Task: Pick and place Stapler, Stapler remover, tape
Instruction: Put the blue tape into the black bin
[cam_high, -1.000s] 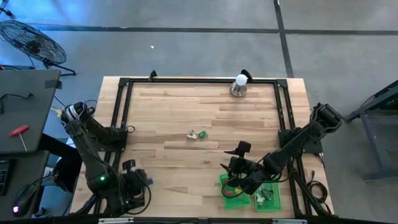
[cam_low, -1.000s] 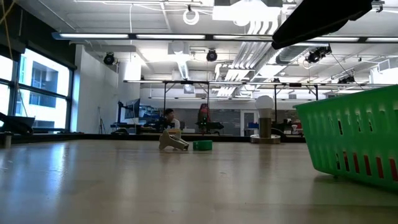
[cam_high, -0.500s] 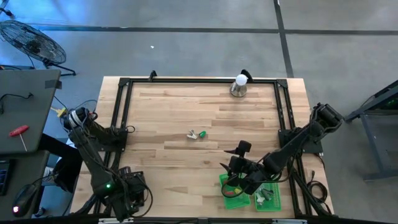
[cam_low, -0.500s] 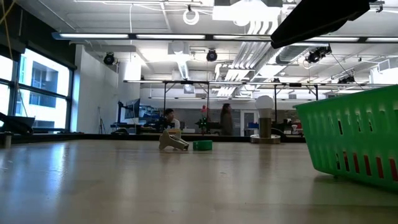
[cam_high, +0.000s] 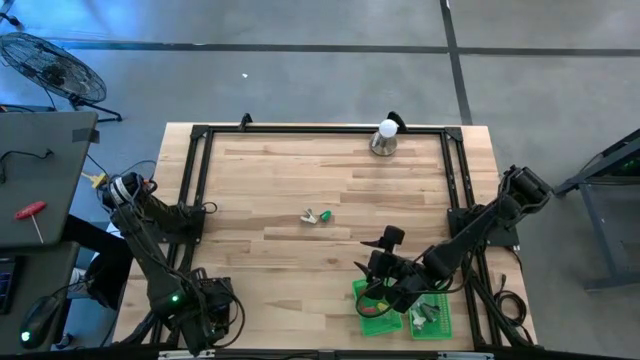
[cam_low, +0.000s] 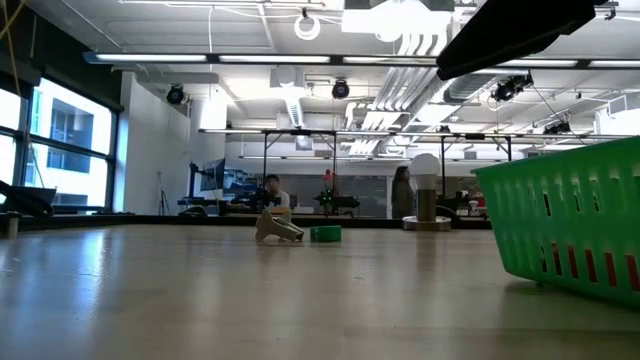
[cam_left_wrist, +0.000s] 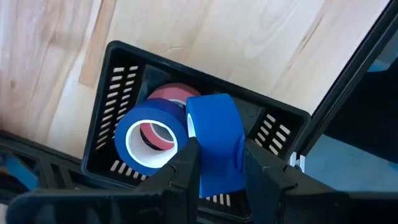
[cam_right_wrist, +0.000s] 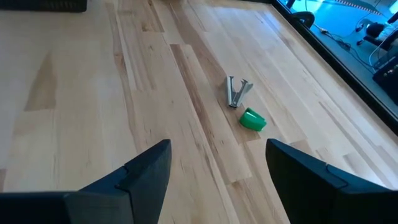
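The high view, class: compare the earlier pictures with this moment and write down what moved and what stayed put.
The left gripper, shut on a blue tape roll, sank toward the table's near edge and now hangs over the black basket. The right gripper stayed open above the green basket. The stapler remover and small green piece did not move.

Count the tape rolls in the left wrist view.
3. One blue roll stands upright between the left fingers; another blue roll and a pink roll lie in the black basket. More may be hidden.

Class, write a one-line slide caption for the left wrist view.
Left claw grips a blue tape roll above a black basket holding blue and pink rolls.
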